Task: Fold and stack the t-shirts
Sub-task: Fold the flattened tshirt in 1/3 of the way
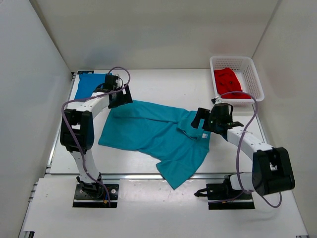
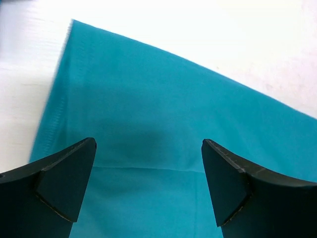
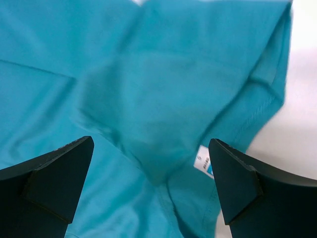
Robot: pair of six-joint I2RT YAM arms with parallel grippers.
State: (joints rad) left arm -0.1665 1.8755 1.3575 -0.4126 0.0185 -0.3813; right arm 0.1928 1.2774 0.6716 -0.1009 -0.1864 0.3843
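Note:
A teal collared t-shirt (image 1: 153, 136) lies spread across the middle of the table, one part hanging over the near edge. My left gripper (image 1: 120, 95) hovers open above its far left hem; the left wrist view shows the teal cloth (image 2: 163, 109) between the spread fingers (image 2: 64, 178), untouched. Over the collar at the shirt's right side my right gripper (image 1: 202, 119) stands open, with the collar and its white label (image 3: 204, 164) below the fingers (image 3: 235, 183). A folded royal blue t-shirt (image 1: 89, 84) lies at the far left. A red t-shirt (image 1: 229, 82) sits in the basket.
The white mesh basket (image 1: 237, 63) stands at the far right corner. White walls enclose the table on three sides. Bare table surface (image 1: 168, 87) lies behind the teal shirt.

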